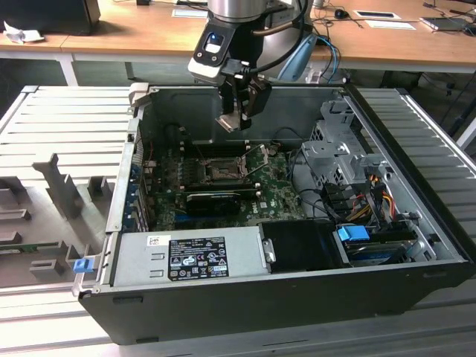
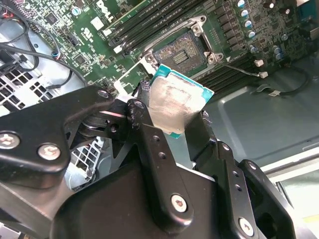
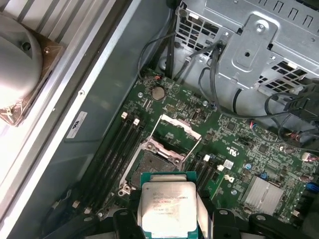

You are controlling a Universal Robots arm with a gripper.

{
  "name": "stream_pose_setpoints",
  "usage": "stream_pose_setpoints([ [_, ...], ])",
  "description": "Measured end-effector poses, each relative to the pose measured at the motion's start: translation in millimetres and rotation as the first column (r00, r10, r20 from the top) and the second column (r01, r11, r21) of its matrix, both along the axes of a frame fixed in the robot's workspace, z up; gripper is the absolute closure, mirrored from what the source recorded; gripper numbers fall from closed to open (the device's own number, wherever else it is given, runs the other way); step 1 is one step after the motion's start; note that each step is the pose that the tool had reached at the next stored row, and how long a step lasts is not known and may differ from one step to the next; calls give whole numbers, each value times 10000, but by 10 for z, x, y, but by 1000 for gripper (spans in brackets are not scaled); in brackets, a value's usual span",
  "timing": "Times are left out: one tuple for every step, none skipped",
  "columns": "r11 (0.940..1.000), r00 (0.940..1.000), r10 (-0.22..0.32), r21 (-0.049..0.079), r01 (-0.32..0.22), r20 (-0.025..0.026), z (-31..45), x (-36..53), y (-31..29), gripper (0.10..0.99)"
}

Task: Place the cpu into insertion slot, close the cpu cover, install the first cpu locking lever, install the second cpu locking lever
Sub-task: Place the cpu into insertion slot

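Gripper, fingers clenched on cpu edges (light, stiff, likely fragile underside; edge-hold judged right), hovered above insertion slot.

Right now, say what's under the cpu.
Held by the gripper, the cpu hangs above the open insertion slot; the chip hides part of its pin field in the first wrist view.

Robot arm reaches in from far side, wrist pointing down w/ slight tilt; gripper hangs mid-air, jaws pinching cpu by opposite edges.
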State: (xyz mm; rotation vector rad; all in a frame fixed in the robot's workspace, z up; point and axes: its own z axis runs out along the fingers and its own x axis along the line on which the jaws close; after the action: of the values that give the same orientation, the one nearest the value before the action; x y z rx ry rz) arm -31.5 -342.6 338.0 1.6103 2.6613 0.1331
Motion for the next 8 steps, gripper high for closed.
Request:
stream_pose_setpoints([
  [10000,10000,-69,0,69,0,-1,0,0,561],
  [9999,9999,-117,1,117,0,-1,0,0,561],
  [9999,9999,-152,0,152,0,-1,0,0,561],
  [9998,9998,-196,0,196,0,-1,0,0,561],
  [9997,9997,-227,0,227,0,-2,0,0,561],
  [9996,9996,-272,0,272,0,-2,0,0,561],
  [9995,9995,-324,0,324,0,-3,0,0,561],
  [9994,9994,-360,0,360,-1,-3,0,0,561],
])
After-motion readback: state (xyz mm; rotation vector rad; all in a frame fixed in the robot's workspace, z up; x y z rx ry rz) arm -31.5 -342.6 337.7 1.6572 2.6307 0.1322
